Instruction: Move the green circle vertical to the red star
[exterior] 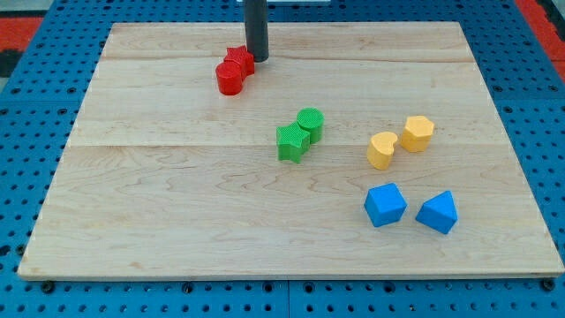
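Green circle (311,123) sits mid-board touching a green star (291,141), apparently unmoved, while the tip (257,58), a bare rod with nothing to pinch, rests beside the red star (240,60), so the push remains undone.

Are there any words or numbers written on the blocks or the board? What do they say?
None: no words, numbers or signs can be read anywhere. The wooden board, the red star, the green circle and the yellow and blue blocks are all plain.
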